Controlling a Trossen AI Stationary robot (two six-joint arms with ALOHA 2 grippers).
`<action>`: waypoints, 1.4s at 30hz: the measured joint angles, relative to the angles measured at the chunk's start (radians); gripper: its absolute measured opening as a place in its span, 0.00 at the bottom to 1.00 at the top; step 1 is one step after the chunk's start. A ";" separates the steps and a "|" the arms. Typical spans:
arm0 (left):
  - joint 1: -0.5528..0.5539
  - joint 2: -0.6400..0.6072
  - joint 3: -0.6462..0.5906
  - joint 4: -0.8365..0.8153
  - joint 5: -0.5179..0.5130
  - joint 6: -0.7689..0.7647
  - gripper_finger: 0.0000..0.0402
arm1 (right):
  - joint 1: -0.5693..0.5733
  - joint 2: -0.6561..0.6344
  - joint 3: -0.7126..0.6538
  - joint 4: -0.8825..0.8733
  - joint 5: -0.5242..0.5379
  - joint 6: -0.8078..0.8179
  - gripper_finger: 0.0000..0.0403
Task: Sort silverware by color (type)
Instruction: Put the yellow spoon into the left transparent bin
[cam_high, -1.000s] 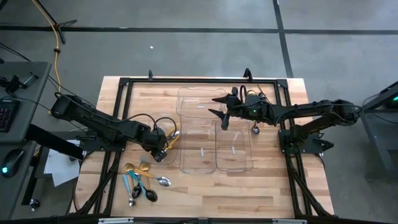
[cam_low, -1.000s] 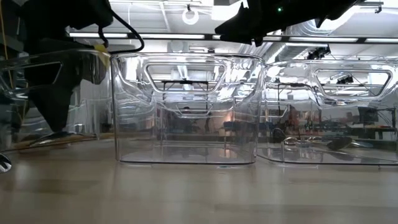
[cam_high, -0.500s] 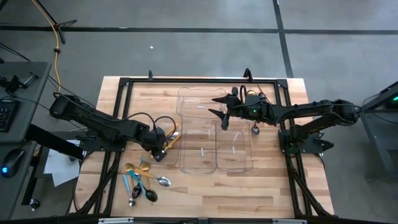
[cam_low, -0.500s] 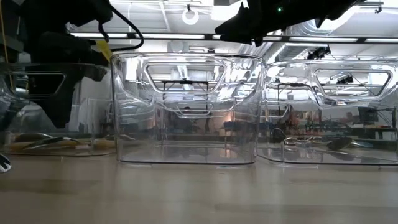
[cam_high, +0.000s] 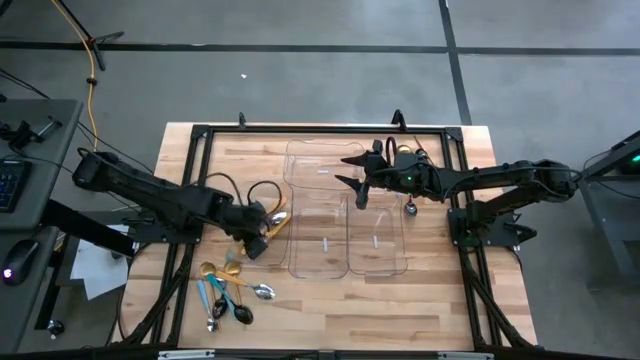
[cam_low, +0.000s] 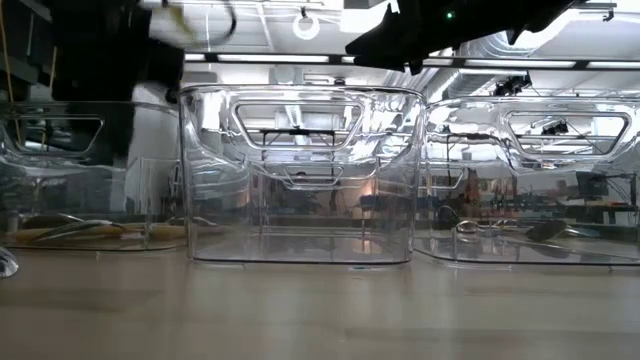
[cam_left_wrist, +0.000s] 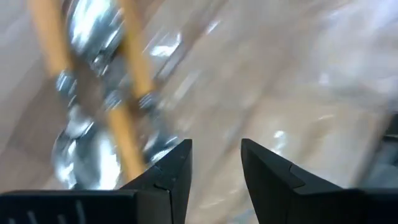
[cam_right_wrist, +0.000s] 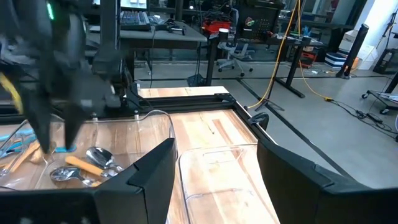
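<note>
My left end effector (cam_high: 258, 240) hangs released, empty, over the clear plastic tray (cam_high: 268, 246) holding orange-handled silver spoons (cam_left_wrist: 115, 93); unsorted silverware (cam_high: 228, 292) waits on the counter (cam_high: 330, 310). My right end effector (cam_high: 352, 171) hovers open.

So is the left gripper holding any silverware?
No, the left gripper has open fingers with nothing between them; orange-handled cutlery lies beyond.
</note>
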 joint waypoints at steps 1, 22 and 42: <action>-0.007 -0.018 0.027 -0.003 -0.008 0.022 0.32 | 0.000 0.000 0.000 0.000 0.000 0.000 0.52; -0.566 0.116 0.252 0.080 -0.394 0.224 0.32 | 0.000 0.000 0.000 0.000 0.000 -0.001 0.52; -0.726 0.537 0.252 -0.174 -0.379 0.051 0.32 | 0.000 0.000 0.000 0.000 0.000 0.005 0.52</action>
